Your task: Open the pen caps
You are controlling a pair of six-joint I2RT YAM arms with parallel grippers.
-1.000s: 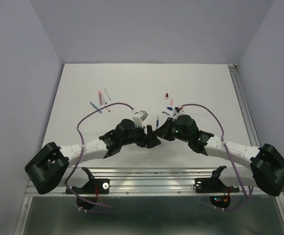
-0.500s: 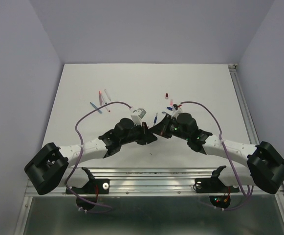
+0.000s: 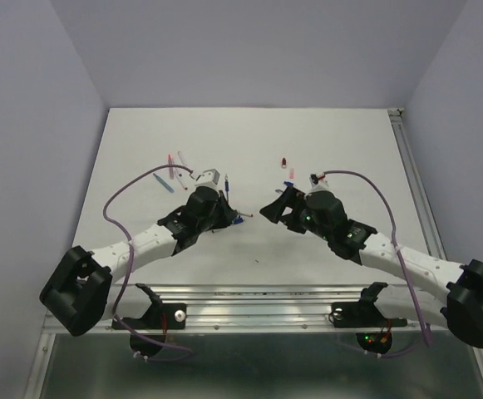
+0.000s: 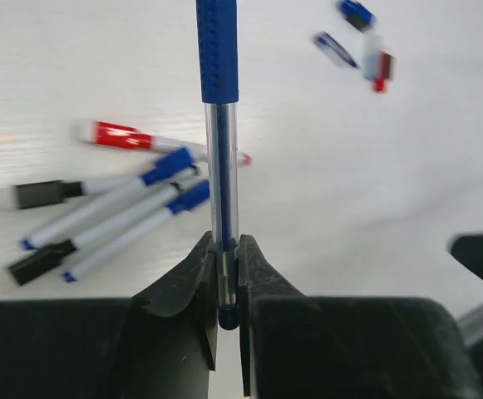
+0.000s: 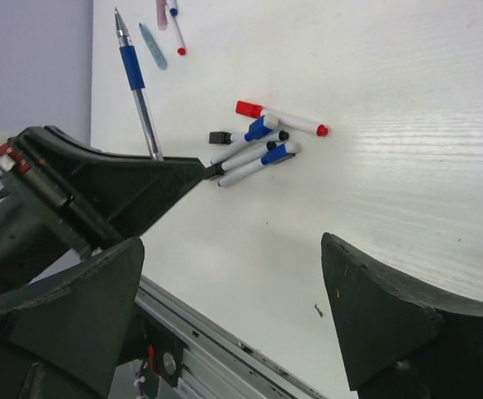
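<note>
My left gripper (image 4: 227, 241) is shut on the lower end of a clear pen with a blue grip (image 4: 219, 75). The pen stands up from the jaws, and in the right wrist view its bare metal tip (image 5: 119, 18) shows. My right gripper (image 5: 231, 245) is open and empty, a short way to the right of the left one (image 3: 224, 208). Several capped pens (image 4: 116, 204) lie in a pile, with red, blue and black pen caps on them. Loose small blue and red caps (image 4: 359, 14) lie further off.
A few thin pens (image 3: 174, 170) lie at the back left of the white table (image 3: 349, 141). A small red piece (image 3: 283, 161) and a blue one (image 3: 291, 174) lie near the middle. The metal rail (image 3: 249, 295) runs along the near edge.
The left gripper closed on the pen, then the right gripper opened and let go. The two grippers drew apart, the left one carrying the pen leftward.
</note>
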